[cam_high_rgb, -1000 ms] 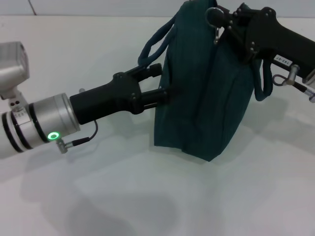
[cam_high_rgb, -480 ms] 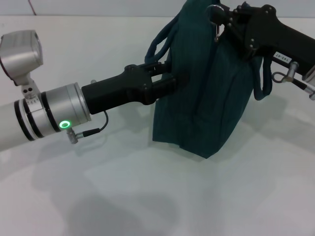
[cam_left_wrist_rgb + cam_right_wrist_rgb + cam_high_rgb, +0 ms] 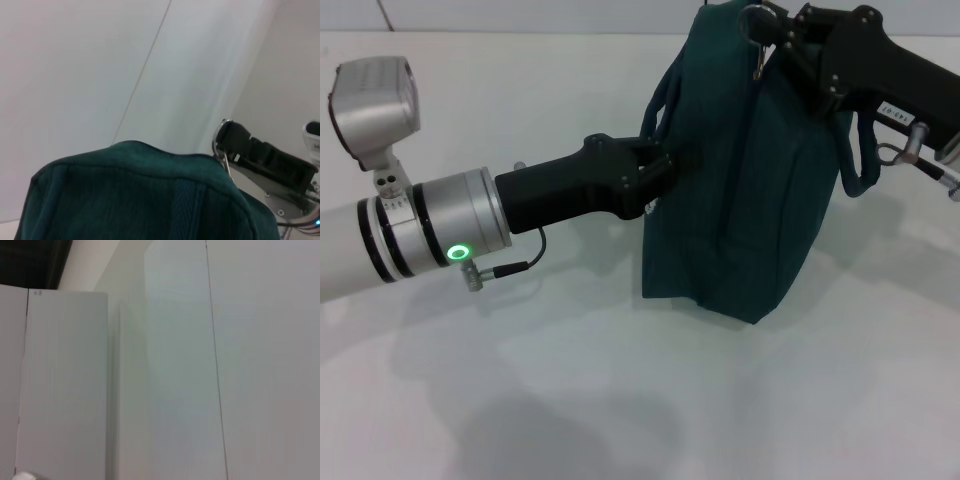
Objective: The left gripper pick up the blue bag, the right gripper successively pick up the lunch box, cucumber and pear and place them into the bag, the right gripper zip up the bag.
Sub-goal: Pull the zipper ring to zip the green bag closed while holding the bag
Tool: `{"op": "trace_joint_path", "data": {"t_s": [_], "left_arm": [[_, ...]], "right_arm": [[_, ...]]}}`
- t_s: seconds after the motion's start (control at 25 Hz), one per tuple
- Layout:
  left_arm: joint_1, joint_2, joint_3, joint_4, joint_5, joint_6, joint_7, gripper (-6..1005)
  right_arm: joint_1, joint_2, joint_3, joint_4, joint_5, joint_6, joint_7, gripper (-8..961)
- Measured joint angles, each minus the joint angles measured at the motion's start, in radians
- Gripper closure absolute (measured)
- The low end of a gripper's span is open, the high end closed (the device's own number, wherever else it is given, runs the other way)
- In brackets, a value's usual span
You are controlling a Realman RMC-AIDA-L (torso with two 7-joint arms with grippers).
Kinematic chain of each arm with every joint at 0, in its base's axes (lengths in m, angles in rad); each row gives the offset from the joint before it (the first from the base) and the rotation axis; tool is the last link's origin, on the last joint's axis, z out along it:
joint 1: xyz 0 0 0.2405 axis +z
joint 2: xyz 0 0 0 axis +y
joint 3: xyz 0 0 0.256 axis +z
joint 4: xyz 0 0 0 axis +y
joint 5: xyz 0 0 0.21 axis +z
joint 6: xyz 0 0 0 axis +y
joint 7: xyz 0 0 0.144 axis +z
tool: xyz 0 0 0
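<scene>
Standing upright on the tabletop (image 3: 620, 400), the blue bag (image 3: 740, 200) shows no readable label. The left claw (image 3: 658, 170) is closing on its side handle (image 3: 655, 110); the right claw (image 3: 768, 32) grips the zipper ring (image 3: 760, 62) atop the bag.

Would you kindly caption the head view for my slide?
Left gripper pressed against the upright blue bag; right gripper at its zipper pull.

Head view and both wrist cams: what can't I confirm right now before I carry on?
- Bag contents: shut fabric hides lunch box, cucumber and pear in every view.
- Bag top and zipper run: cut off by the head view's upper edge; the left wrist view shows only a fabric hump.
- Right gripper grip on the zipper ring: fingertips sit at that edge.
- Right wrist view: only blank panels.
- Left gripper shut on the bag's side.
</scene>
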Motion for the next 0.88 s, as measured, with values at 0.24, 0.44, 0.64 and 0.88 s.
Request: {"op": "trace_joint_path", "data": {"t_s": [0.24,0.44,0.64,0.88], "left_arm": [[0.0,0.001,0.004,0.002,0.048,0.008,0.001,904],[0.007,0.002,0.015,0.003,0.065,0.023,0.009,923],[0.009,0.004,0.016,0.004,0.085,0.078,0.028,935],[0.01,0.006,0.017,0.004,0.151,0.169,0.045,939]], "right_arm": [[-0.011,0.0,-0.001,-0.021,0.034,-0.01,0.007,930],[-0.016,-0.003,-0.001,-0.02,0.059,-0.01,0.02,929],[-0.017,-0.004,-0.002,-0.011,0.062,0.019,0.031,929],[-0.017,-0.005,0.0,-0.01,0.063,0.104,0.046,929]]}}
